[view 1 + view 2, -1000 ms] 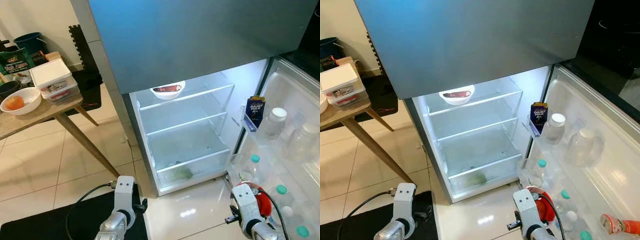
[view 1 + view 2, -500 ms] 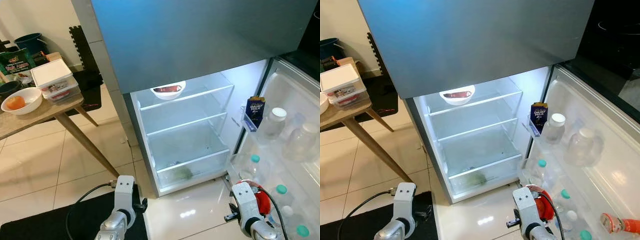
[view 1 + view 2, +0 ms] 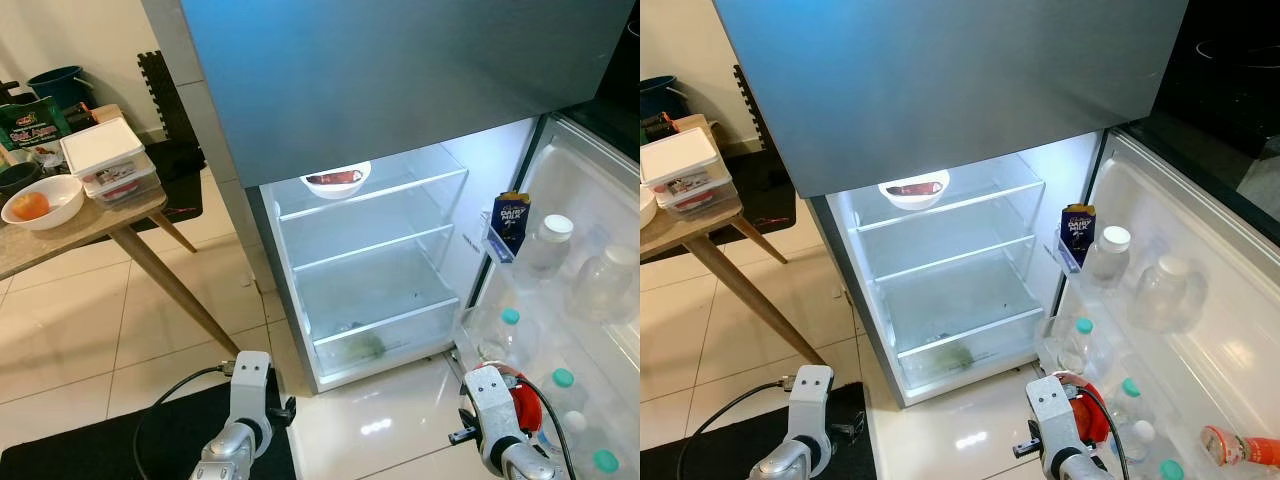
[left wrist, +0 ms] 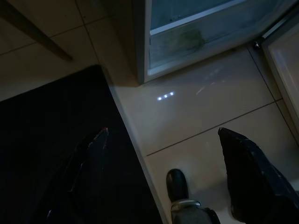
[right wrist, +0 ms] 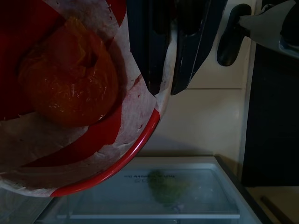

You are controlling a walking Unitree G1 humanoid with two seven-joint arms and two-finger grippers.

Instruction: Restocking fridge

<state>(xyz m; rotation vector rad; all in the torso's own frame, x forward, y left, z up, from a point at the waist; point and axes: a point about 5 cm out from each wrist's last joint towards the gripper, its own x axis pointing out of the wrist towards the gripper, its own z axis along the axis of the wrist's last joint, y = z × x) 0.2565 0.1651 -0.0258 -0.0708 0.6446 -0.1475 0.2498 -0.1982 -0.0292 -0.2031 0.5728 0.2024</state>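
**A:** Delta over the last second?

**B:** Almost none. Head views wobble slightly, so that's the camera. Fridge (image 3: pixel 380 270), shelves and side table (image 3: pixel 95 225) sit as before. Both arms stay low in front of the open door (image 3: pixel 1200 330). Reads as a pause before the reach-in; nothing new stocked yet.

**A:** Payload?

**B:** Red-rimmed bowl (image 5: pixel 70 116) with an orange-red fruit (image 5: pixel 67 86) inside, probably a tomato, but the wrist view is dim. The right gripper (image 5: pixel 163 70) has its fingers pinched together over the bowl's rim. It hangs low by the door bins, just outside the cabinet.

**A:** Orientation?

**B:** The bowl is round, so no long axis. Its mouth faces roughly up toward the wrist camera, with the crisper drawer (image 5: pixel 154 191) beyond its rim.

**A:** Left?

**B:** The left gripper (image 4: pixel 161 163) has its fingers spread apart, holding nothing, over the floor tiles (image 4: pixel 201 112) and black mat (image 4: pixel 51 121).

**A:** Free space?

**B:** Top shelf holds a white bowl (image 3: pixel 336 180); lower shelves look bare.
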